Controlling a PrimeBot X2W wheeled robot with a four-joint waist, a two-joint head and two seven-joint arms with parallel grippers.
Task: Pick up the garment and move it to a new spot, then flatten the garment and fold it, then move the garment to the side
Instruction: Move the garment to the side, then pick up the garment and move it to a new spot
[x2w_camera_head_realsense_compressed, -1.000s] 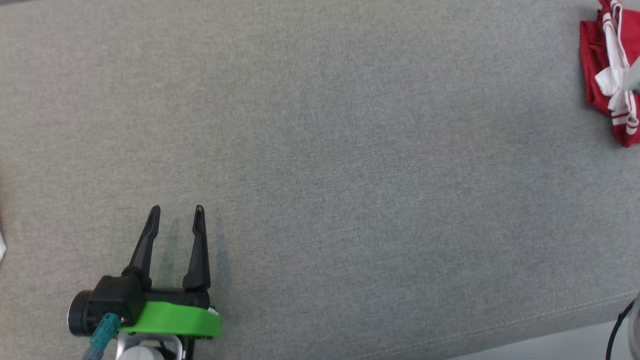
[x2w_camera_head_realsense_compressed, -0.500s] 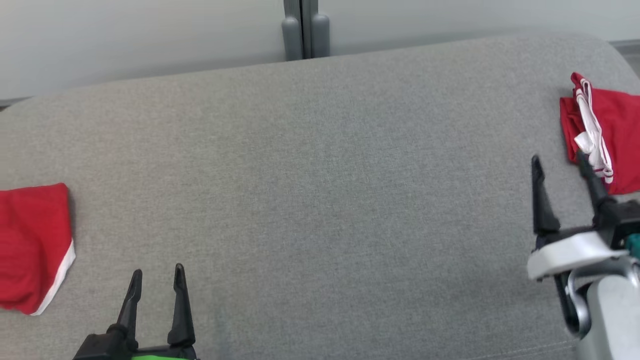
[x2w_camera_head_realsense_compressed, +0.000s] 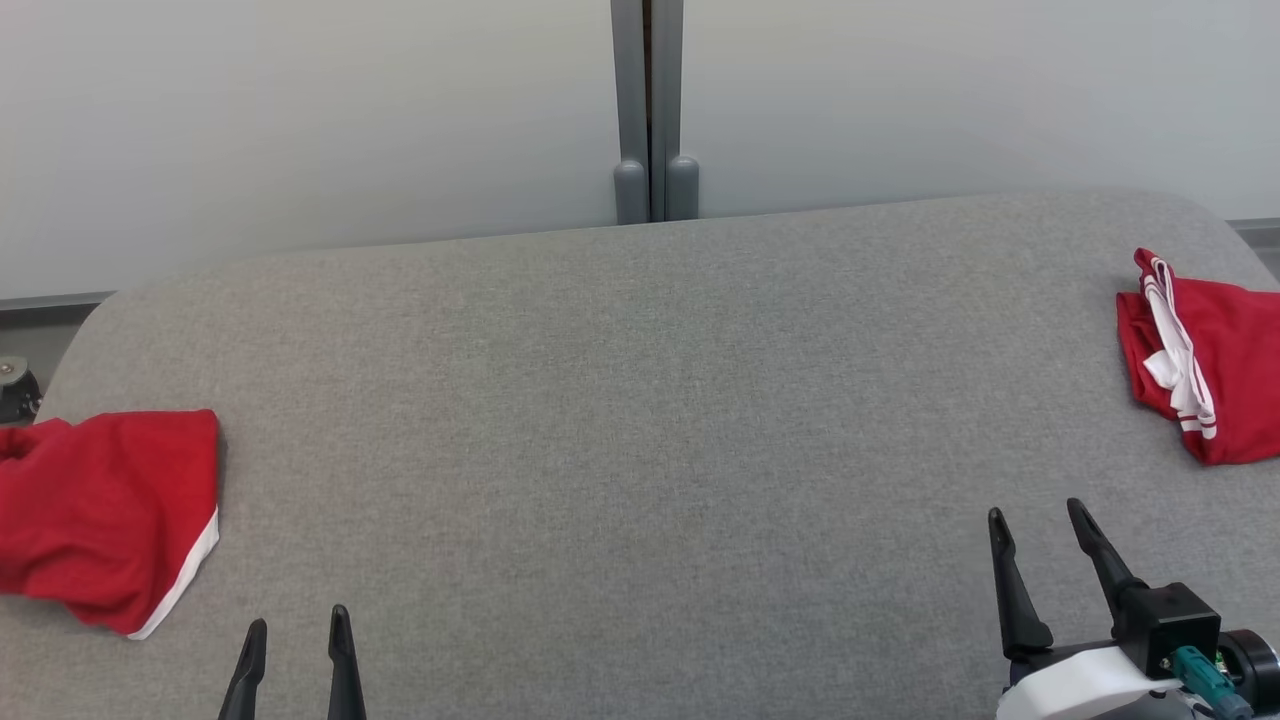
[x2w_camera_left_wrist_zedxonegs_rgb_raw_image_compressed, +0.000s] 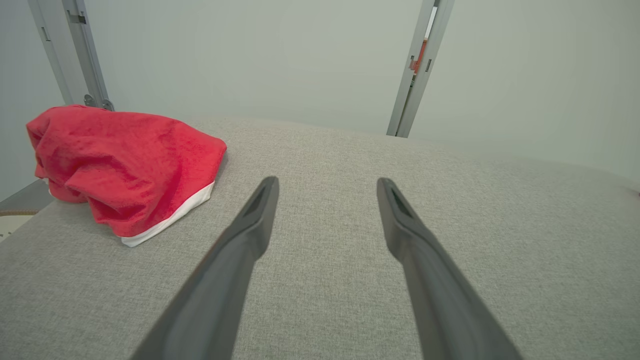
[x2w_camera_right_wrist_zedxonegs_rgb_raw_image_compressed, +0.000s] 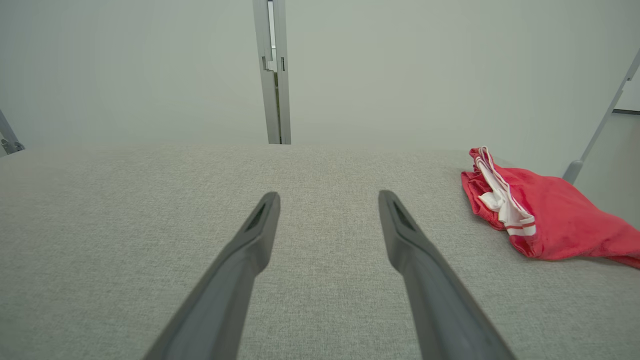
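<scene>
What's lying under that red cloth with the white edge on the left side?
The red garment rests on the grey fabric surface, which shows beside and in front of it. Whether anything lies beneath its bunched folds cannot be seen; the cloth covers that.

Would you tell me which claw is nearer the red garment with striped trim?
Right: the right claw is below-left of the striped garment; the left claw, far left.

Grey fabric-covered surface (x2w_camera_head_realsense_compressed: 640, 420), red white-hemmed garment (x2w_camera_head_realsense_compressed: 100, 515) lying at its left end; red striped garment (x2w_camera_head_realsense_compressed: 1225, 385) at its right end
</scene>
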